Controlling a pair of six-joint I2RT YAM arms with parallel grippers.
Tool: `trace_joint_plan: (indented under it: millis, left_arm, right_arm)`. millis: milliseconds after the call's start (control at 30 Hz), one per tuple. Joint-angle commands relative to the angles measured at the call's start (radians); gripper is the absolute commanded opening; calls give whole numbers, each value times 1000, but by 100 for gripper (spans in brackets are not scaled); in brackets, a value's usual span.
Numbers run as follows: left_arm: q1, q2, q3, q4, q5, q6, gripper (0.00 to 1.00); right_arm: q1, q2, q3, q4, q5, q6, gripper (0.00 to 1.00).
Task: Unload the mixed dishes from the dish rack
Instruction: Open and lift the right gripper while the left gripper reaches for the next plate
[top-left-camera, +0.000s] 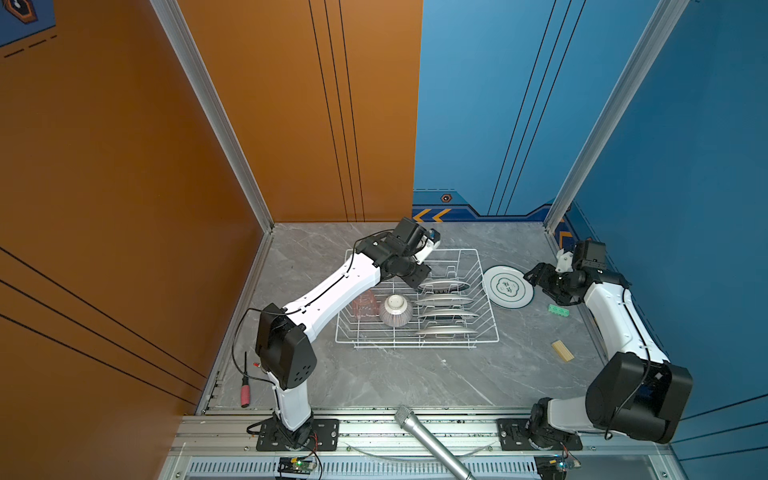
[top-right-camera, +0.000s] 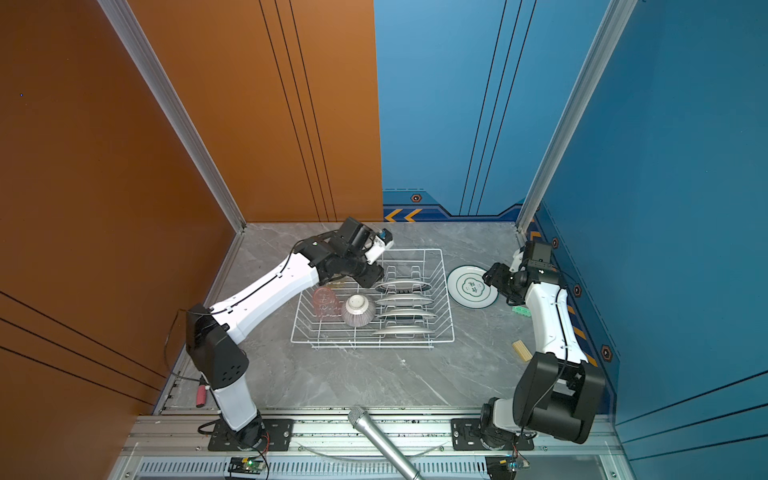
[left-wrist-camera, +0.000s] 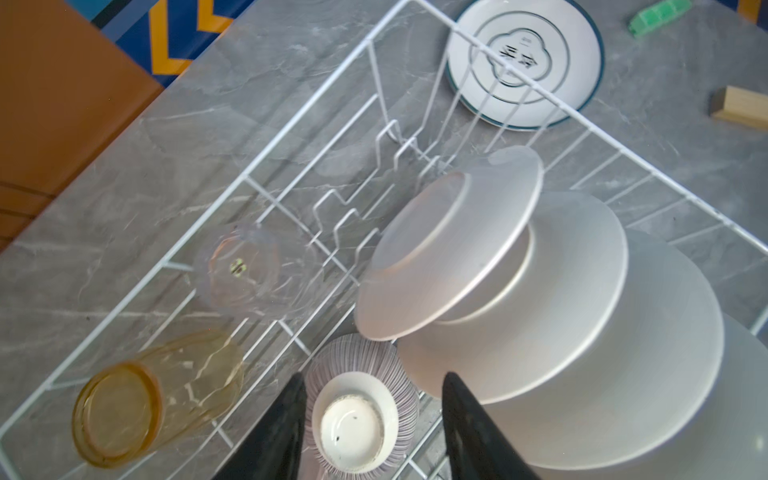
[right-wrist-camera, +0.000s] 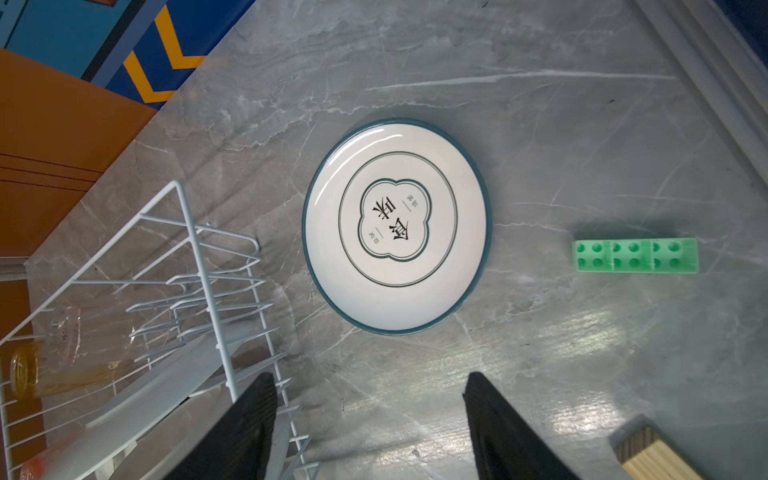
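Observation:
The white wire dish rack (top-left-camera: 457, 250) (left-wrist-camera: 316, 99) stands mid-table. Several white plates (top-left-camera: 444, 286) (left-wrist-camera: 449, 249) stand on edge in its slots. Beside them sit an upturned striped bowl (top-left-camera: 395, 309) (left-wrist-camera: 357, 415) and a pink tumbler (top-left-camera: 365, 304). The left wrist view also shows an amber tumbler (left-wrist-camera: 124, 411) and a clear tumbler (left-wrist-camera: 253, 270) lying in the rack. My left gripper (top-left-camera: 417, 279) (left-wrist-camera: 374, 376) hovers open over the rack, holding nothing. A dark-rimmed plate with black characters (top-left-camera: 508, 286) (right-wrist-camera: 397, 226) lies flat on the table right of the rack. My right gripper (top-left-camera: 536, 274) (right-wrist-camera: 370, 376) is open and empty beside it.
A green studded block (top-left-camera: 558, 310) (right-wrist-camera: 636, 255) and a wooden block (top-left-camera: 562, 350) lie near the right arm. A red-handled screwdriver (top-left-camera: 245, 395) rests at the front left edge. A microphone (top-left-camera: 432, 444) pokes in at the front. Walls close three sides.

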Motion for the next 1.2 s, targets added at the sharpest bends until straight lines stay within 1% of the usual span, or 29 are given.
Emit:
trace_joint_plan:
  millis: [0,100,233,567,733,900,1167]
  left_arm:
    - [-49,21,41,-28,-45,147,50]
    - [-77,33,57,-29,-59,177,49]
    - [-96,51,70,-29,-45,200,50]
    - [-104,141,151,-45,-25,280,50]
    - [-105,192,196,-61,-29,317,48]
    - [-106,232,216,-62,-54,347,43]
    - [-109,278,245,-62,-121,387,32]
  right_arm:
    - [34,-19,27,-40,-13,-8,71]
    - [60,-16,29,-39,-13,-7,71]
    - [73,-13,33,-39,-15,-7,71]
    - [71,-41,46,-40,-25,-8,71]
    - [57,-52,43,-40,-33,-9,71]
    - [46,-58,41,-39,-41,-15,71]
    - [37,-60,37,-36,-49,-18,71]
